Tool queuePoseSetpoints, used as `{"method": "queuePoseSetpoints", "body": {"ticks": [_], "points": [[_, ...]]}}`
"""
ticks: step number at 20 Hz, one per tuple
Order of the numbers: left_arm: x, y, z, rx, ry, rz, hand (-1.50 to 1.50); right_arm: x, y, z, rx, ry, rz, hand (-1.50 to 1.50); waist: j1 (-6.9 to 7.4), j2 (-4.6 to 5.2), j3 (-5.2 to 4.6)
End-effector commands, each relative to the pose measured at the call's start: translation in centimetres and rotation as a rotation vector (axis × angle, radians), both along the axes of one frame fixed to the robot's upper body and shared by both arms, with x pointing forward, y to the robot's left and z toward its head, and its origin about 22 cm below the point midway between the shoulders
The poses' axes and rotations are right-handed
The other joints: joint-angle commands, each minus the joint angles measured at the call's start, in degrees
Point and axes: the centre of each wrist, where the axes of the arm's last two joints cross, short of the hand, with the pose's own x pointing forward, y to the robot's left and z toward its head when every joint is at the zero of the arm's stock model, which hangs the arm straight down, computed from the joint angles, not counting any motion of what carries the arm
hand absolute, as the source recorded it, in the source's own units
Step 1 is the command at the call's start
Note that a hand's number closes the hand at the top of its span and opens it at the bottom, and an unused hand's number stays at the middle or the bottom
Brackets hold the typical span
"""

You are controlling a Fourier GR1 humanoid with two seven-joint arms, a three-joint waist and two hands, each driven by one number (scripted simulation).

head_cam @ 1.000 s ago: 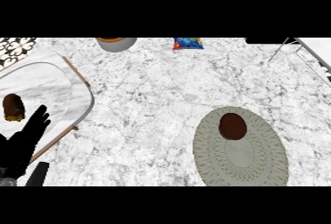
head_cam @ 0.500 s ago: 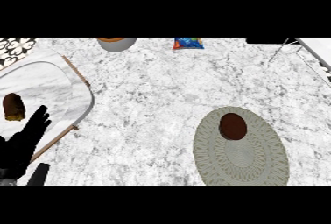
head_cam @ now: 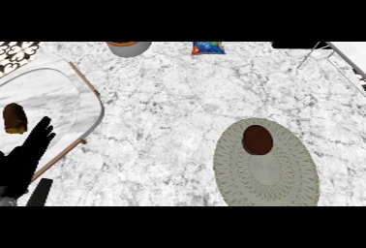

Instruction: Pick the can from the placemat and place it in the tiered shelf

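Just past the straight, released fingers of the left hand the tiered shelf is found, and well to their right the placemat bearing the ungrasped can, which could be toppled by a long sideways reach.

The counter bears a shelf by the left hand, a placemat well right of it, a bowl and packet far beyond.
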Motion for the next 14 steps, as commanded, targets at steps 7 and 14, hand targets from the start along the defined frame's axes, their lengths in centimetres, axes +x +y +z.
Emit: {"method": "queuePoseSetpoints", "body": {"ticks": [7,14], "points": [[0.9,-1.1,0.4,-0.035,-0.024,-0.002,0.0,-0.8,-1.7,1.0,0.036,-0.229,0.039,-1.5,-0.21,0.2,-0.47],[-0.2,-1.1,0.5,-0.043,-0.034,0.005,0.0,-1.2,0.3,2.0,0.167,-0.442,0.098,-1.5,-0.9,-0.45,-0.5]]}}
